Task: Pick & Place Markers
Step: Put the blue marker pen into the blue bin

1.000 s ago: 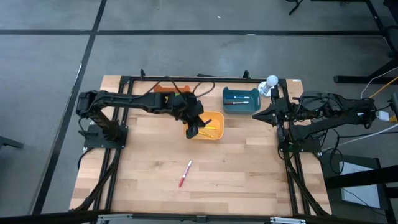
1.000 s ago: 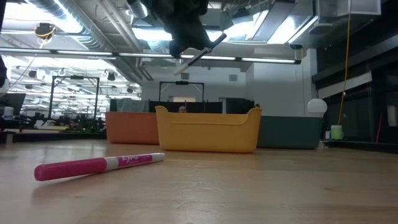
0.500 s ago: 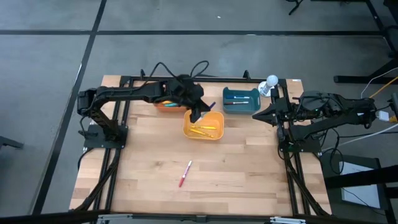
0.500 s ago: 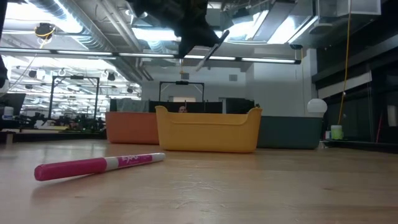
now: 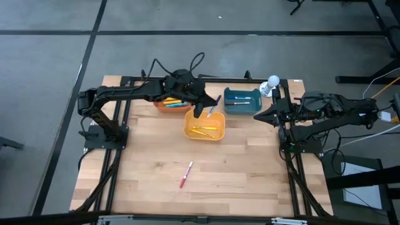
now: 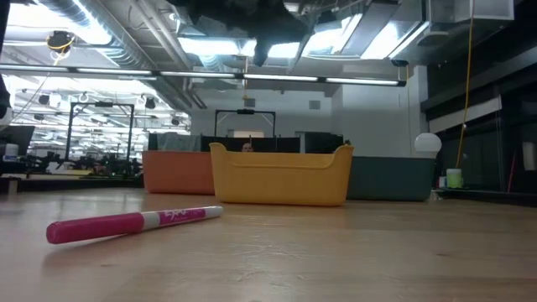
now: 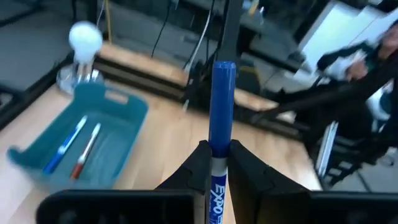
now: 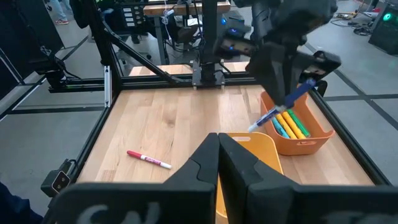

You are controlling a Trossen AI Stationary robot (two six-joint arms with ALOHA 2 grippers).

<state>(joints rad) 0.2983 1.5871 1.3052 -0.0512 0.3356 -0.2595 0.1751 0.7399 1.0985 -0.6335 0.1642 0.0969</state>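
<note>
Two markers in teal bin (image 7: 118, 109) per left wrist; left end effector (image 7: 216, 155) grips blue marker (image 7: 221, 102).

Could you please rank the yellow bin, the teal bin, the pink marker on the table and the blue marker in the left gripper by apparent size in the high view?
1. yellow bin and teal bin: they look alike, so no ranking between them.
2. pink marker.
3. blue marker, partly hidden by the left gripper and raised towards the camera, so this place is unsure.

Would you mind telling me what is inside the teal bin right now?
The teal bin holds two markers lying side by side, a blue one and a red-tipped one. Its near corner is cut off.
</note>
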